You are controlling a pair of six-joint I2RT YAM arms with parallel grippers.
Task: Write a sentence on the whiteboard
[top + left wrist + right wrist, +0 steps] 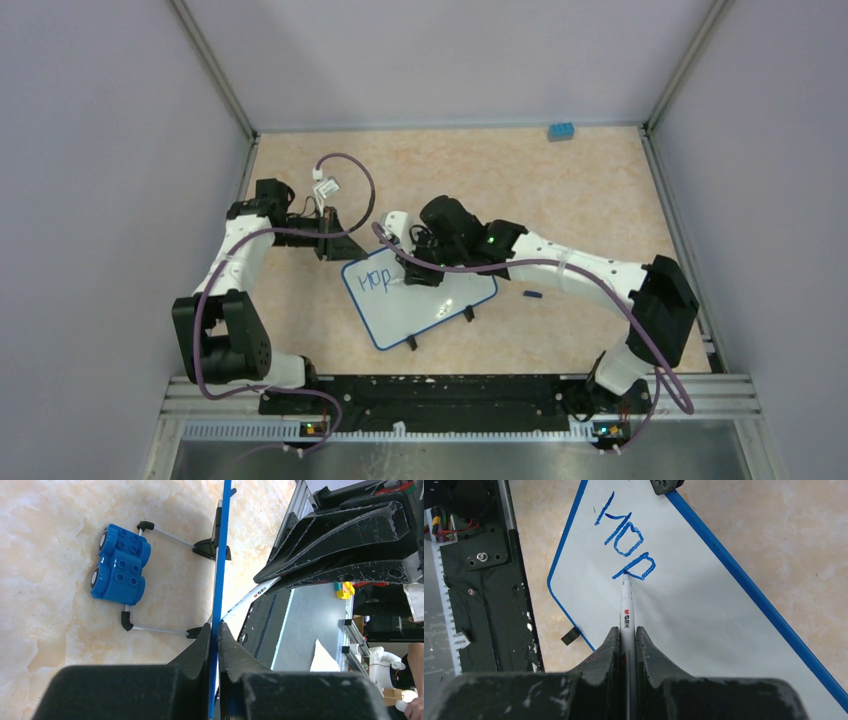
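Whiteboard (432, 306) — a small, glossy white rectangular board with a thin blue rim and rounded corners — sits on the beige marbled tabletop (570, 205) between the two arms, turned at a slant to the table's edges. The sentence (377, 279) stands at three blue handwritten letters, "Hop", near the board's upper left corner. The right gripper (627, 632) is clenched on a slim white marker pen (626, 600), its jaws pressed against the barrel on both sides, and the blue tip touches the board at the foot of the "p". The left gripper (215, 630) is clamped on the board's blue rim at the corner nearest the letters, its fingers (197, 647) pinching the edge from both faces. The right wrist view alone shows the letters (626, 545) large enough to read stroke by stroke, with the whiteboard (694, 615) filling most of the picture. The left wrist view sees the whiteboard (220, 555) edge-on as a thin blue line, so no writing shows there. It does show the black clip feet (210, 547) with their thin metal legs, the pen (250, 600) under the right gripper (267, 582), and a blue plastic toy brick (120, 565) on the table behind the board. From above, that brick (560, 131) lies at the far edge, well apart from the board.
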